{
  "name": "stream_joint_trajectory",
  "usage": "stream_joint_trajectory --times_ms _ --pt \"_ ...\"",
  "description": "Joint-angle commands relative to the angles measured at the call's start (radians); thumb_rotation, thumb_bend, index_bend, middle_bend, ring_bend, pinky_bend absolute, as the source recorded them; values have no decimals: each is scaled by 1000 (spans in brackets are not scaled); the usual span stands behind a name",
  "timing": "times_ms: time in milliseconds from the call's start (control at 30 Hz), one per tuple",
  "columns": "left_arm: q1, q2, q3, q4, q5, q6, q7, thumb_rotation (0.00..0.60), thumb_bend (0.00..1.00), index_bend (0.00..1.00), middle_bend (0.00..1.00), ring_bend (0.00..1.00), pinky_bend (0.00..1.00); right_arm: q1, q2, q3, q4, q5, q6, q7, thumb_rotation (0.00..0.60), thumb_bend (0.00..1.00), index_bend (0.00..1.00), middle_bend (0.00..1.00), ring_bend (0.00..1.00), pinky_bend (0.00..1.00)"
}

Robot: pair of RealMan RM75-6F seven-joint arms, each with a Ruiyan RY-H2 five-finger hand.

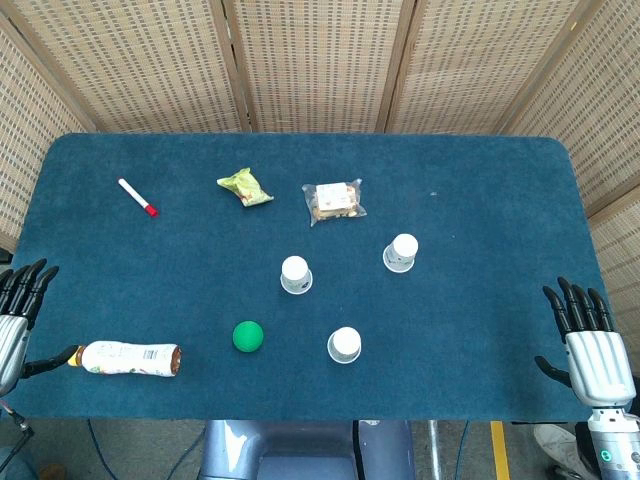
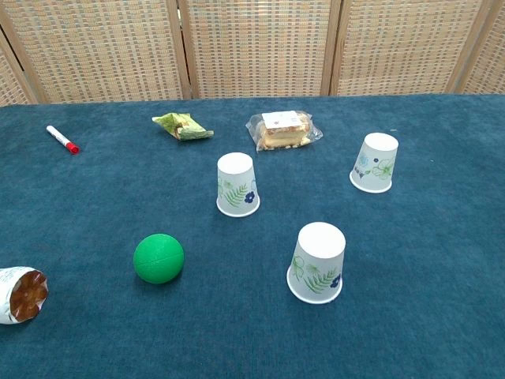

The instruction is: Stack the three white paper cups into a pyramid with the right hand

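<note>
On my blue worktop (image 1: 480, 200) I count three white cups, all upside down and well apart: the near cup (image 1: 344, 345) toward the front edge, the middle cup (image 1: 296, 274) behind it to the left, and the far cup (image 1: 400, 252) off to the right. None is stacked. The chest view gives me what the head view does not: leaf and flower prints on their sides, near cup (image 2: 317, 262), middle cup (image 2: 237, 184), far cup (image 2: 375, 162). A green ball (image 1: 248, 336) sits left of the near cup. Along the back lie a marker (image 1: 136, 196) with a red cap, a green packet (image 1: 244, 186) and a clear-wrapped snack (image 1: 333, 201). A bottle (image 1: 128, 358) lies on its side at the front left; the chest view catches only its end (image 2: 20, 294). Only the head view shows my hands. My right hand (image 1: 590, 350) hangs at the right edge of the worktop, fingers (image 1: 575, 305) spread and holding nothing, well away from every cup. My left hand (image 1: 15, 315) sits at the left edge, fingers apart and empty, its thumb close to the bottle's cap.
</note>
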Motion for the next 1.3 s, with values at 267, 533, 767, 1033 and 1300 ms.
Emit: stream_joint_trajectory --times_ms 267,533,767,1033,1300 --pt "-4 -10 -6 17 -16 -9 4 600 0 0 0 0 0 72 10 16 7 15 -119 67 600 0 0 0 0 0" --pt "-33 -31 -32 13 -85 -57 49 600 0 0 0 0 0 376 84 146 -12 131 -541 164 600 0 0 0 0 0" --pt "-56 -46 -55 18 -156 -95 71 600 0 0 0 0 0 572 -2 206 98 258 -797 213 600 0 0 0 0 0" --pt "-79 -64 -68 26 -203 -126 108 600 0 0 0 0 0 723 -163 200 296 372 -943 118 600 0 55 29 0 69" --pt "-97 -77 -83 34 -262 -147 133 600 0 0 0 0 0 824 -321 176 475 491 -997 12 600 0 177 155 93 234"
